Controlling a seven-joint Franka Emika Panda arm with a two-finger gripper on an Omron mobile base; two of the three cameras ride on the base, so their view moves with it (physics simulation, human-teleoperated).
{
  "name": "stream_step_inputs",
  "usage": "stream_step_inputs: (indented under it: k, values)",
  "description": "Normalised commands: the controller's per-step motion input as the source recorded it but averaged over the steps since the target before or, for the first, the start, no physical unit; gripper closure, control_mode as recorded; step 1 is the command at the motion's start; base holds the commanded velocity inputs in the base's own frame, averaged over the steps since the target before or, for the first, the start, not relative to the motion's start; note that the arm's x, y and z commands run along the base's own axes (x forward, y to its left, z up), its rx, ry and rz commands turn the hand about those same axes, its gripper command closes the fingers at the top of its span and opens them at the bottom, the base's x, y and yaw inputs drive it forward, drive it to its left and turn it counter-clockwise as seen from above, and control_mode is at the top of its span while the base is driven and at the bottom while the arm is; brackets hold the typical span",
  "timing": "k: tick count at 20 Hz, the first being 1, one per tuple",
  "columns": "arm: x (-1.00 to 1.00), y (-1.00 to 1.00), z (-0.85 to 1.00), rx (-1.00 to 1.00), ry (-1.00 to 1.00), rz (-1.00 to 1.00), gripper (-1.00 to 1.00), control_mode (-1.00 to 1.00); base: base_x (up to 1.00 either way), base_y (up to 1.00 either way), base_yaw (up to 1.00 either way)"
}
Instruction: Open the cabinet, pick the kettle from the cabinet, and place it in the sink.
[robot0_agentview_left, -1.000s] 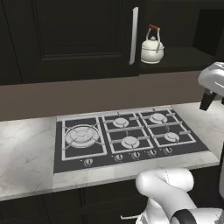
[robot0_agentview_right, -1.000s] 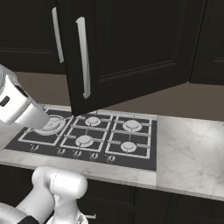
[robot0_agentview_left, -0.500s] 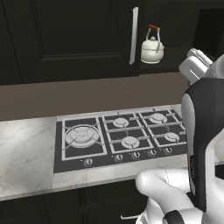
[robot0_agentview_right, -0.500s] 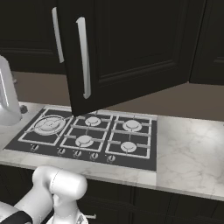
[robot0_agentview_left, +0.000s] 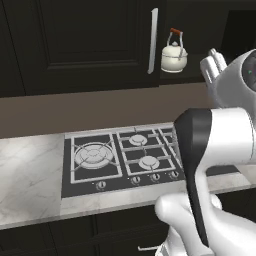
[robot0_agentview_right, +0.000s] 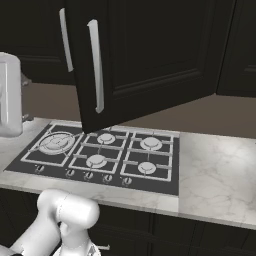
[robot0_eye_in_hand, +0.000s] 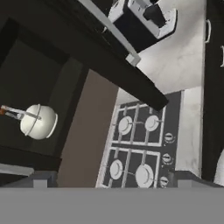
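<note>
Left base view: nearest the camera, the robot's white arm rises from the lower right and crosses in front of the white marble desk (robot0_agentview_left: 30, 185) and the black gas hob (robot0_agentview_left: 120, 160) set into it; beyond and above, the tall dark cabinet (robot0_agentview_left: 85, 45) stands with its right-hand compartment exposed, and inside, just right of a long silver bar handle (robot0_agentview_left: 153, 41), the cream-white kettle (robot0_agentview_left: 174, 56) sits upright on the shelf, its wooden-topped handle raised. From the right base camera, one cabinet door (robot0_agentview_right: 150, 60) hangs swung out over the hob, so the opening step looks done. The hand camera, rolled to one side, looks down past that open door at the hob and, off to its left, at the kettle (robot0_eye_in_hand: 38, 120) resting alone in the dark compartment, well apart from the arm. The tool's fingers show at the bottom left and right of the hand view; its jaws stand wide apart and nothing is in them. What appears left is most of the job: reaching into the compartment, taking the kettle by its body or handle, lifting it clear of the shelf and door, and carrying it to the sink, wherever it lies beyond these views.
</note>
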Motion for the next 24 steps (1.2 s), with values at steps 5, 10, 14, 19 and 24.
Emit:
stream_step_inputs:
  k: [5,10,14,19,24]
  values:
    - [0.41,0.0,-0.12,0.0,-0.22,-0.4,-1.0,-1.0,0.0,0.0,0.0]
    - [0.35,-0.06,0.0,0.0,-0.01,-0.44,-1.0,-1.0,0.0,0.0,0.0]
    - [0.27,-0.17,0.0,0.0,-0.04,-0.41,-1.0,-1.0,0.0,0.0,0.0]
    - [0.15,-0.26,0.01,0.0,0.0,-0.35,-1.0,-1.0,0.0,0.0,0.0]
    - [0.09,-0.25,-0.01,-0.01,-0.09,-0.31,-1.0,-1.0,0.0,0.0,0.0]
